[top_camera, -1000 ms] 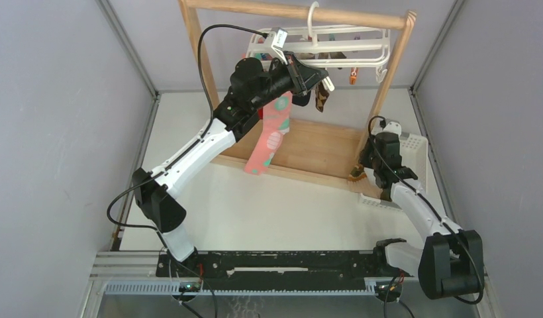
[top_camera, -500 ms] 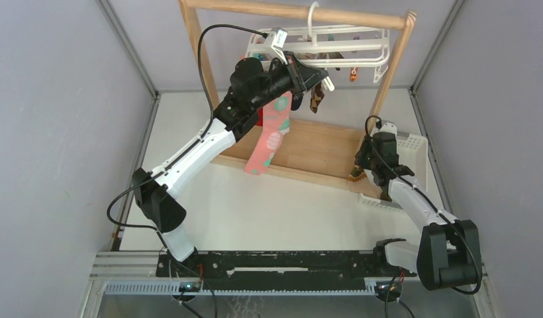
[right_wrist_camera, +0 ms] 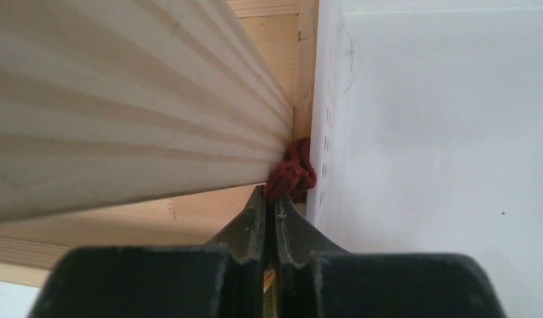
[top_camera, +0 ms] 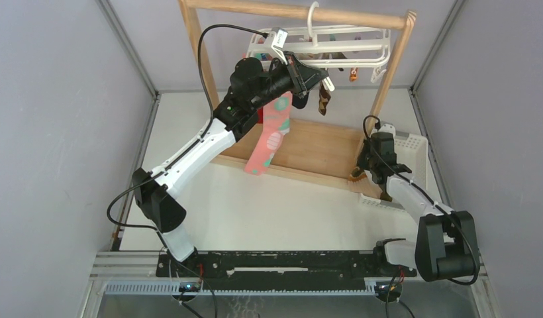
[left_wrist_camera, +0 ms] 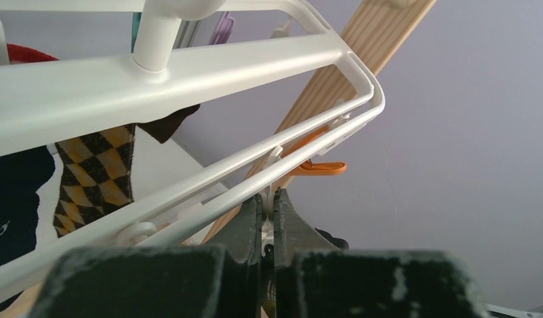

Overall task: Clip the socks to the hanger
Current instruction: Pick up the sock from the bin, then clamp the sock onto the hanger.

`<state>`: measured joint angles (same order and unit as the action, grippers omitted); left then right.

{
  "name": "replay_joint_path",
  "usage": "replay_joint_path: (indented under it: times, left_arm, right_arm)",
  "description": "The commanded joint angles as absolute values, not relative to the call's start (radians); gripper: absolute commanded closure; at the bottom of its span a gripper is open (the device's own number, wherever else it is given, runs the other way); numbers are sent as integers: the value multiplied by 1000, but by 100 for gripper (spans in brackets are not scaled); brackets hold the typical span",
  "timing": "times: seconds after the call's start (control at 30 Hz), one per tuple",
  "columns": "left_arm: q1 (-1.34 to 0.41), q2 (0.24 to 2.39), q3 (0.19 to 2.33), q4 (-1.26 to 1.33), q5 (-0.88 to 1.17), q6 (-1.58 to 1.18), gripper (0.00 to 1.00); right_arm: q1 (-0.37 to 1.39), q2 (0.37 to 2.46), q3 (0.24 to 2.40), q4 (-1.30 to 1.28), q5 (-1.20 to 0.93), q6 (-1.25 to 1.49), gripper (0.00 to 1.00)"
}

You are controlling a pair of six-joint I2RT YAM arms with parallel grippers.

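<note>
Red sock (right_wrist_camera: 292, 173) between wooden post (right_wrist_camera: 123, 99) and basket (right_wrist_camera: 421, 132)

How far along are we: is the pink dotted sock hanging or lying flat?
Hanging: the pink dotted sock dangles under the hanger; the left arm hides its top.

Red sock (right_wrist_camera: 293, 173) (only a bunched tip) behind wooden post (right_wrist_camera: 123, 106)

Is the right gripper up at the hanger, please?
No, the right gripper is down by the white basket, well below the hanger.
</note>
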<state>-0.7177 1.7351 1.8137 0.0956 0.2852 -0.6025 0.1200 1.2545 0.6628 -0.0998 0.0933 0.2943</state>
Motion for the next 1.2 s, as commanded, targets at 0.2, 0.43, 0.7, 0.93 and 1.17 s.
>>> replay_joint_path:
  times: [0.2,0.43,0.7,0.93,1.17]
  left_arm:
    - [-721,1690,1804,100,313,-597,100]
    - [-721,1690,1802,104,317,-597,100]
    - [-721,1680,1794,119,332,-603,100]
    - [-721,1659,1779,145,366,-613,100]
    - [-724,1644,1763,170,408,-626,100]
  right_arm:
    - [124,1028,678,-137,75,280,100]
    - [91,745,733,-216,-268,221,100]
    - [35,657,793,-79,-1001,240,100]
    - [33,701,823,150,-1193,362,100]
    - [9,910,923,326,-1257,456,100]
